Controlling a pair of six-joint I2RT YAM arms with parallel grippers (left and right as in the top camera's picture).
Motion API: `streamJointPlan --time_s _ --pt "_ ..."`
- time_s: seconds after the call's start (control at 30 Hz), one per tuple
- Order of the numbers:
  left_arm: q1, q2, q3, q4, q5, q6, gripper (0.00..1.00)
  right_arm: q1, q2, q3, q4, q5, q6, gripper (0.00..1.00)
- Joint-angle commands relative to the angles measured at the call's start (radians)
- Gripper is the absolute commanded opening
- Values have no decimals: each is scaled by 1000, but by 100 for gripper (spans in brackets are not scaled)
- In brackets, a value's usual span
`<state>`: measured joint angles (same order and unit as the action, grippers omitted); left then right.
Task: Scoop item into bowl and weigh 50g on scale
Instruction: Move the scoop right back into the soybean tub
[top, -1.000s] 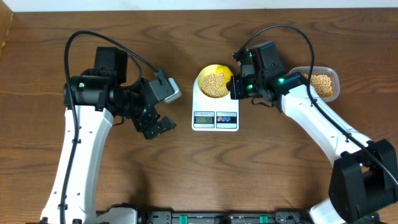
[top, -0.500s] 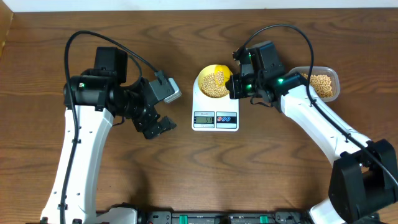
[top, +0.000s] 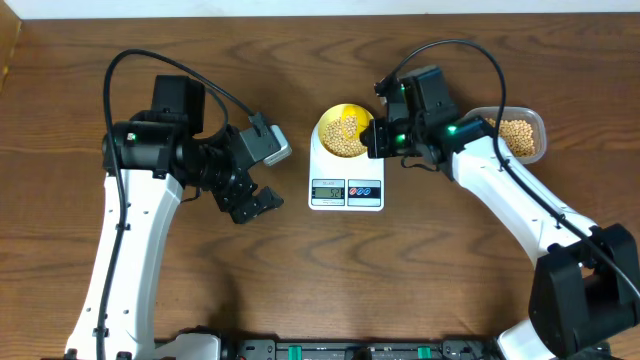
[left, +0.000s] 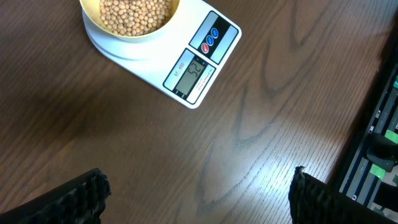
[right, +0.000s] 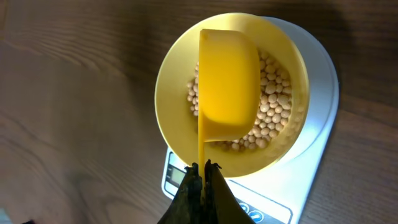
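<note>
1. Against the frame a second ago we find almost nothing changed: both arms stand where they stood, and the bowl (top: 326, 124) sits on the scale (top: 346, 190) as before.
2. The right end effector (right: 204, 171) is pressed together on the thin handle of the scoop (right: 227, 81), pinching it edge-on. The scoop's cup hangs over the bowl (right: 168, 93) and hides part of the beans (right: 273, 106).
3. The beans lie in a mass inside the bowl, just ahead of the right fingertips and below the scoop. The bowl covers most of the scale's platform (right: 320, 93).
4. The left end effector (top: 250, 205) is spread wide and holds nothing. It hovers over bare worktop (top: 300, 280), left of the scale and apart from it.
5. From the left wrist we see the bowl of beans (left: 134, 12) and the scale's display well ahead of the spread fingers (left: 93, 190).
6. More beans lie in the tub (top: 535, 125), on the worktop right of the scale, beside the right arm.
</note>
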<state>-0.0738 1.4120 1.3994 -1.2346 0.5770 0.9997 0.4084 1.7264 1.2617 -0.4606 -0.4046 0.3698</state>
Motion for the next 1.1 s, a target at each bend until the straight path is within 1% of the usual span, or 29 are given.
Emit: streamJointPlan --time_s 0.0,0.3,0.4,0.6,0.77,0.9,1.07 --pt "-2 6 9 -6 13 18 95 -28 -27 2 11 -60 27 1" --pt "-2 6 9 -6 13 17 95 -150 -55 2 25 -192 26 1" --pt "-2 6 9 -6 13 17 95 -207 -87 2 -9 -201 21 1" --pt "-2 6 9 -6 13 17 95 -336 -178 2 -137 -199 -76 1" --pt "-2 6 9 -6 13 17 95 -448 -267 2 -286 -112 -127 1" --pt "-2 6 9 -6 13 17 95 -531 -336 2 -411 23 -179 1" --pt "-2 6 9 -6 13 18 95 -540 -348 1 -446 106 -240 1"
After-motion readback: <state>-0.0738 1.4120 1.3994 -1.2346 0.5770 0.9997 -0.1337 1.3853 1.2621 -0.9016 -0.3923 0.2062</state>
